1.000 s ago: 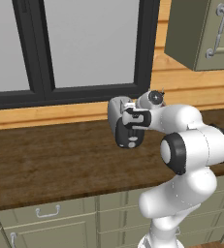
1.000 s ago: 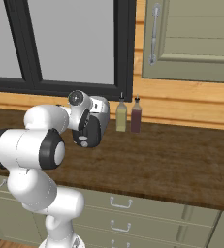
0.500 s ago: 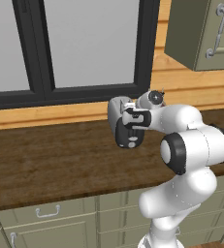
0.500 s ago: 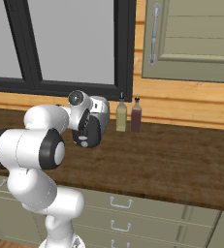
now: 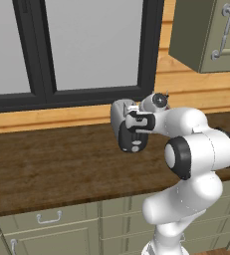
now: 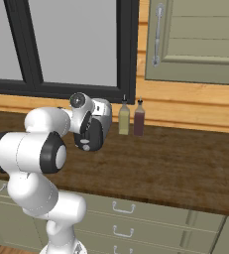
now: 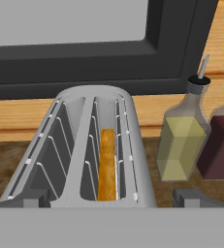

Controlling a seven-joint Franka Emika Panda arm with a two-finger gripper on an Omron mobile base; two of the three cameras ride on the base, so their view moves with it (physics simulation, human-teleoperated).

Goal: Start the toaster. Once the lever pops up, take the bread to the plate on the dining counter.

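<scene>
Opening step: the hand (image 7: 106,197), jaws spread and empty, hovers over the toaster (image 7: 84,145) holding the bread (image 7: 106,164); next, depress the lever.

a home kitchen, rendered: a dark wood worktop (image 6: 175,163) runs over grey-green drawers (image 6: 121,221) with metal pulls, a matching wall cabinet (image 6: 200,39) hangs above, a black-framed window (image 5: 86,50) sits behind. on the worktop, a toaster (image 7: 84,145) with bread (image 7: 106,164) in its slot, beside an oil bottle (image 7: 181,140) and a dark bottle (image 6: 139,118).
</scene>
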